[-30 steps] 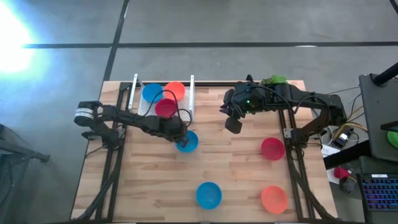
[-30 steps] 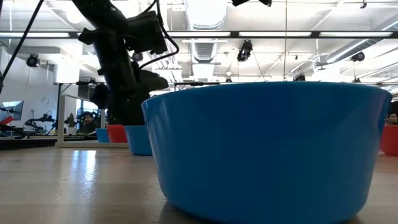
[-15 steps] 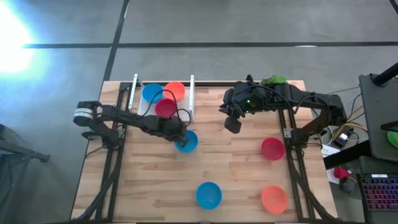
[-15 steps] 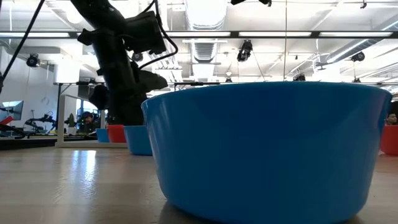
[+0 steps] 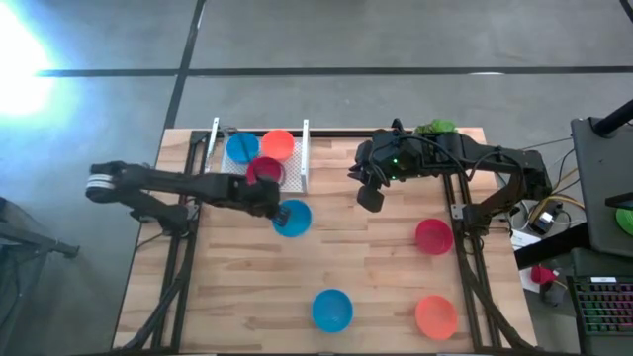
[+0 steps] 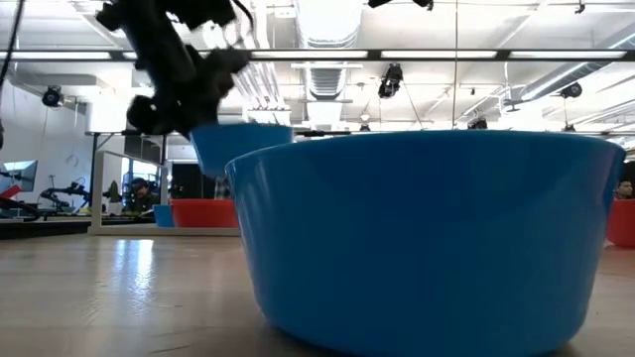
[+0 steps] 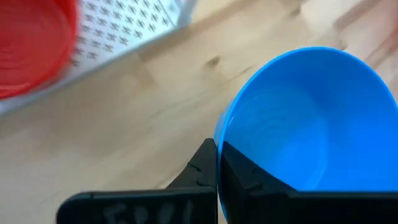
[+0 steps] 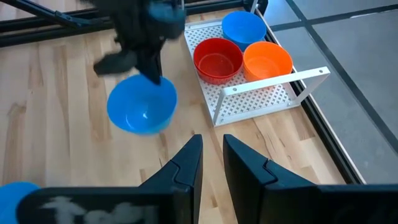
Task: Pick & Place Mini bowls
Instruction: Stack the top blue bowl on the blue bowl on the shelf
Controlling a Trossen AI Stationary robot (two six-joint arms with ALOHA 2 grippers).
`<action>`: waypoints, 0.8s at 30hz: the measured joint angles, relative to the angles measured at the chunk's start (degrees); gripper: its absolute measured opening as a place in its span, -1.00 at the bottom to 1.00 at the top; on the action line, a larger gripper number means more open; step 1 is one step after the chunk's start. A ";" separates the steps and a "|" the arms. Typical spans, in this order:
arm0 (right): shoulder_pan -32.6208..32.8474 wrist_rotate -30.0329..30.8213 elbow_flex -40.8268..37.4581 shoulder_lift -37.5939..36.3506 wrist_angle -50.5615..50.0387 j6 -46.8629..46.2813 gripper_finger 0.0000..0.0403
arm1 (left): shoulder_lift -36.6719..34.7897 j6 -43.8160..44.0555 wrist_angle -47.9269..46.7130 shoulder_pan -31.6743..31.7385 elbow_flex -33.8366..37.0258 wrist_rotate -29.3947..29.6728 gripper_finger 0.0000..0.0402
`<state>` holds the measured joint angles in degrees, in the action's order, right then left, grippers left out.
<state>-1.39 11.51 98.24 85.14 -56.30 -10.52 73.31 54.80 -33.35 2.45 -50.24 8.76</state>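
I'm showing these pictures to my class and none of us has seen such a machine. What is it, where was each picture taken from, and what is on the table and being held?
Two robot arms work at a wooden table. One camera looks down from above, one sits at table height, and one rides on each wrist. The left tool grips the rim of a blue mini bowl, raised off the table. The right tool waits nearly shut, holding nothing. A white rack holds blue, orange and red bowls; one blue bowl, one red bowl and one orange bowl lie loose.
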 joint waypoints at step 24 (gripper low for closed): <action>-0.02 0.07 0.00 0.00 1.41 0.21 -0.71 | -18.46 -13.43 -24.37 21.28 -12.93 4.22 -1.00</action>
<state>-1.41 11.57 98.24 85.14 -54.89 -10.31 54.85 41.38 -57.71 23.73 -63.17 12.97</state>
